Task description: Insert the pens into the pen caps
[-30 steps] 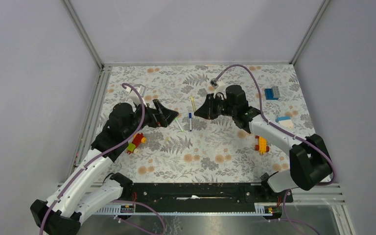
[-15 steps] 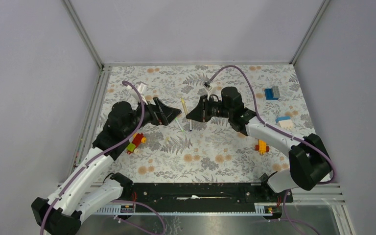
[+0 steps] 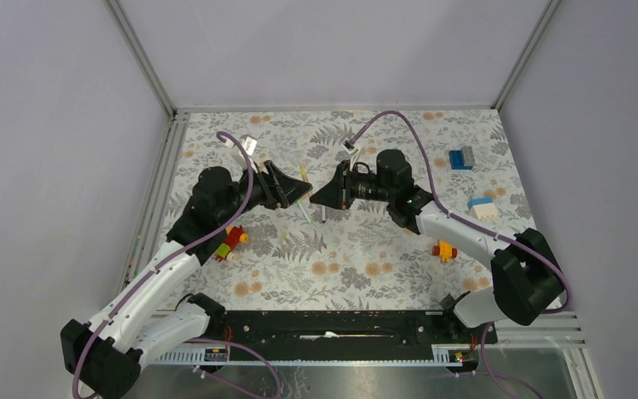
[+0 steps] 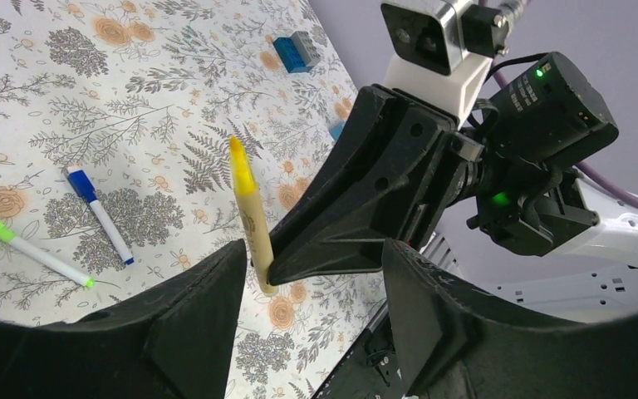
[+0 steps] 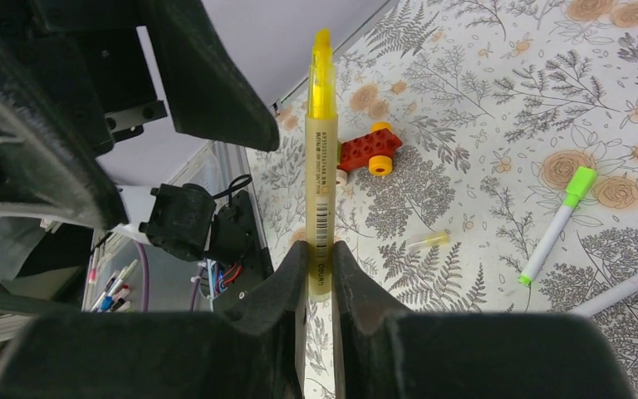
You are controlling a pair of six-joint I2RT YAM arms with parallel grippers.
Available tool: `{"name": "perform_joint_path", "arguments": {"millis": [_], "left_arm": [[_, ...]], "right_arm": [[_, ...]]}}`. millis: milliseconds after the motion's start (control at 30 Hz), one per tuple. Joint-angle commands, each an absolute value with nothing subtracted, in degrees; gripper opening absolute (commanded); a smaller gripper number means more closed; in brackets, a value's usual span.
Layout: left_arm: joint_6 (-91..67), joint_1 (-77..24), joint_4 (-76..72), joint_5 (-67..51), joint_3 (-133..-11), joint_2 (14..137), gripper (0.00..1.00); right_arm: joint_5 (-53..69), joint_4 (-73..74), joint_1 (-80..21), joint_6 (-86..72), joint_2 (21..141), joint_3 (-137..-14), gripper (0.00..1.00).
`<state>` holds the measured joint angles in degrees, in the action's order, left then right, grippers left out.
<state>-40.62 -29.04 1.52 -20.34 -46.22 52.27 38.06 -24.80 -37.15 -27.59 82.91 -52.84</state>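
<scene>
My right gripper (image 5: 320,266) is shut on the lower end of a tan-yellow pen (image 5: 320,158), holding it upright above the mat with its yellow tip uncovered. In the top view this pen (image 3: 303,174) sits between my right gripper (image 3: 317,196) and my left gripper (image 3: 297,189). My left gripper (image 4: 311,287) is open and empty, its jaws standing either side of the right gripper's fingertips (image 4: 332,241) and the pen (image 4: 247,212). A white pen with a green cap (image 4: 25,245) and one with a blue cap (image 4: 100,214) lie on the mat. A small clear yellowish cap (image 5: 428,241) lies beside them.
A red-yellow-green toy brick (image 3: 231,241) lies left of centre and shows in the right wrist view (image 5: 370,151). An orange brick (image 3: 443,248), a blue brick (image 3: 462,157) and a blue-white brick (image 3: 483,208) lie on the right. Metal rails edge the floral mat (image 3: 365,266).
My right gripper has carried the yellow pen leftward. My left gripper has moved right and up to meet it, so the two now nearly touch.
</scene>
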Motion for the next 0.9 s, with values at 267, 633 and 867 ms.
{"name": "perform_joint_path", "arguments": {"millis": [267, 633, 867], "left_arm": [[-42.27, -29.18, -3.25, -21.37, -45.68, 53.17, 0.54], [-43.82, -29.18, -5.96, -22.48, -45.02, 54.17, 0.48], [-44.31, -29.25, -6.43, -22.66, -44.93, 54.66, 0.29]], "right_arm": [[42.39, -34.2, -38.4, -28.68, 78.11, -50.0, 0.0], [44.39, -36.45, -38.72, -29.68, 78.52, -49.64, 0.0], [45.59, -36.87, -38.89, -29.85, 79.26, -49.92, 0.0]]}}
